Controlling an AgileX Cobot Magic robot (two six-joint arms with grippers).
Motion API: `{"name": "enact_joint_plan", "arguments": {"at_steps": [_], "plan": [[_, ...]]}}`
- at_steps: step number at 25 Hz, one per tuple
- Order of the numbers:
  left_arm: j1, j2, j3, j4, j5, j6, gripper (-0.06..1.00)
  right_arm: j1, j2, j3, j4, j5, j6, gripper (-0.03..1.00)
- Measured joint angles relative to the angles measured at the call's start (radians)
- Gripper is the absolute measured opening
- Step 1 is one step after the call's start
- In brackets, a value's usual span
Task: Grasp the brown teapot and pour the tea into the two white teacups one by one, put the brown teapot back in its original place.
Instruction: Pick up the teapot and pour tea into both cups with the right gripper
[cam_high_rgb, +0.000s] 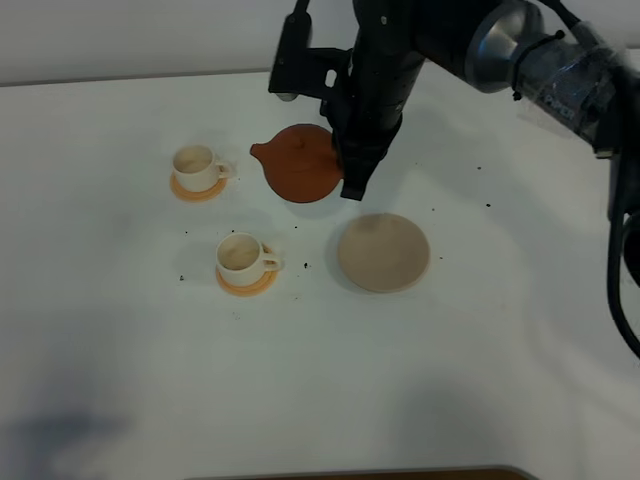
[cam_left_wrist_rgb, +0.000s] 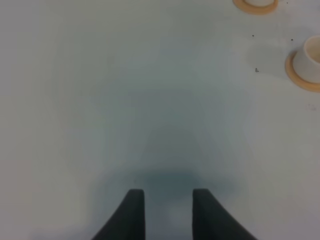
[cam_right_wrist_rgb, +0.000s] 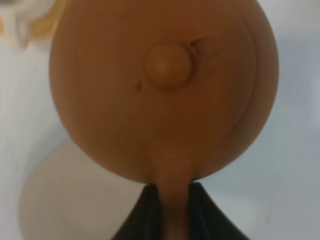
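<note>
The brown teapot (cam_high_rgb: 298, 162) hangs in the air above the table, spout pointing left toward the far white teacup (cam_high_rgb: 196, 166) on its orange saucer. My right gripper (cam_high_rgb: 352, 178) is shut on the teapot's loop handle; the right wrist view shows the lid and knob (cam_right_wrist_rgb: 167, 66) from above, with the fingers (cam_right_wrist_rgb: 147, 210) clamping the handle. The near white teacup (cam_high_rgb: 241, 257) sits on its saucer in front of the pot. The beige coaster (cam_high_rgb: 383, 252) lies bare to the right. My left gripper (cam_left_wrist_rgb: 168, 212) is open above bare table, out of the exterior view.
Small dark specks dot the white table (cam_high_rgb: 450, 380) around the cups and coaster. Two orange saucers with cups show at the edge of the left wrist view (cam_left_wrist_rgb: 306, 67). A dark edge lies along the table's front.
</note>
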Motion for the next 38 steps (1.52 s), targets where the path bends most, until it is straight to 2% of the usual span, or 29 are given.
{"name": "enact_joint_plan", "arguments": {"at_steps": [11,16,38], "plan": [[0.0,0.0,0.0,0.0,0.0,0.0,0.28,0.052,0.237,-0.361,-0.062,0.075,0.062,0.13],[0.0,0.0,0.0,0.0,0.0,0.0,0.28,0.064,0.32,-0.468,-0.11,0.085,0.071,0.13],[0.0,0.0,0.0,0.0,0.0,0.0,0.28,0.072,0.366,-0.488,-0.301,-0.085,0.098,0.13]]}}
